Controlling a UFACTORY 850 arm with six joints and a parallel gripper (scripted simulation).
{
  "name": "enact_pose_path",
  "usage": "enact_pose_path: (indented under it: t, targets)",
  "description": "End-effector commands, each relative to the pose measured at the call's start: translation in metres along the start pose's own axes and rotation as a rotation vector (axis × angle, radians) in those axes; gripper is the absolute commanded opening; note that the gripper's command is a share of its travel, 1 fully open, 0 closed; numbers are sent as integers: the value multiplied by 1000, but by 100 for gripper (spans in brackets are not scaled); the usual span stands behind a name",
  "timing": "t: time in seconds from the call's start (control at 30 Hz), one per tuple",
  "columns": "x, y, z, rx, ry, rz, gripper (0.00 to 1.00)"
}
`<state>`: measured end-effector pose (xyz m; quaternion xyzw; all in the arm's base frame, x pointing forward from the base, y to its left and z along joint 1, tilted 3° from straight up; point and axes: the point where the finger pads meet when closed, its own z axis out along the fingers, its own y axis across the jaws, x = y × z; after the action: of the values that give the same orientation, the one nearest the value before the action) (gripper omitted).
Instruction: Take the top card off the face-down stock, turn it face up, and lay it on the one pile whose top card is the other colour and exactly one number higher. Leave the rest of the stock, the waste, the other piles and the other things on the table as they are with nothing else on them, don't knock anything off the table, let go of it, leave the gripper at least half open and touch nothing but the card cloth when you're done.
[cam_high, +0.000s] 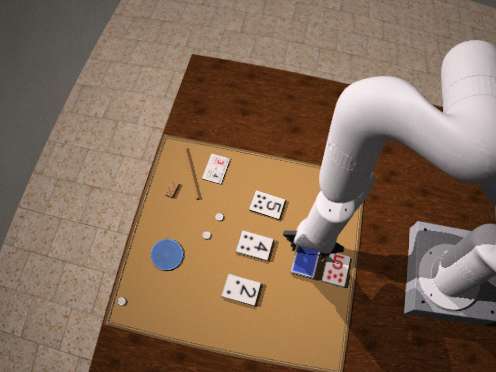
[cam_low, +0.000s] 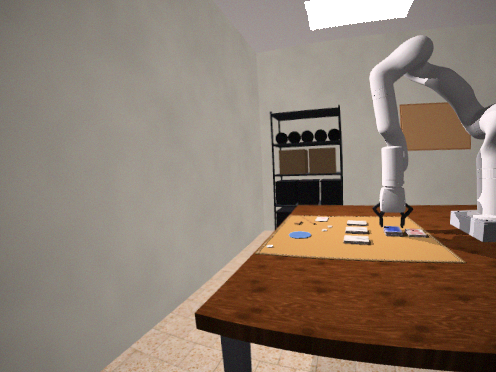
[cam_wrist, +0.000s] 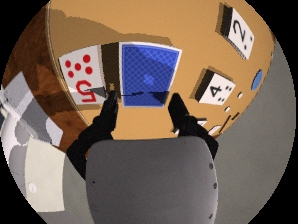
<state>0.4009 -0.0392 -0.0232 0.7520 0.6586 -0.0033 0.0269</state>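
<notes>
The blue-backed stock (cam_high: 304, 263) lies face down on the card cloth (cam_high: 150, 280), directly beneath the gripper (cam_low: 392, 218). The black fingers stand wide apart with nothing between them, one to each side of the deck and a little above it; in the wrist view the stock (cam_wrist: 149, 72) fills the gap just ahead of the fingertips. Just beside the stock, on the side toward the arm's base, lies the waste card, a red five (cam_high: 336, 270), face up. On the other side of the gripper, well apart from it, three piles sit in a row: a black five (cam_high: 267, 204), a black four (cam_high: 255, 245) and a black two (cam_high: 242, 289). Farther beyond them rests a blue disc (cam_high: 167, 254).
</notes>
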Motion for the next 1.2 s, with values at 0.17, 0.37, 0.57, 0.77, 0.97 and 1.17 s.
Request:
enact_pose_path:
  t: [0.17, 0.37, 0.57, 0.77, 0.97, 1.17]
  targets:
    - [0, 1, 0, -1, 0, 0, 74]
    - [0, 1, 0, -1, 0, 0, 74]
    - [0, 1, 0, -1, 0, 0, 74]
    - [0, 1, 0, -1, 0, 0, 74]
    - [0, 1, 0, -1, 0, 0, 73]
    - [0, 1, 0, -1, 0, 0, 73]
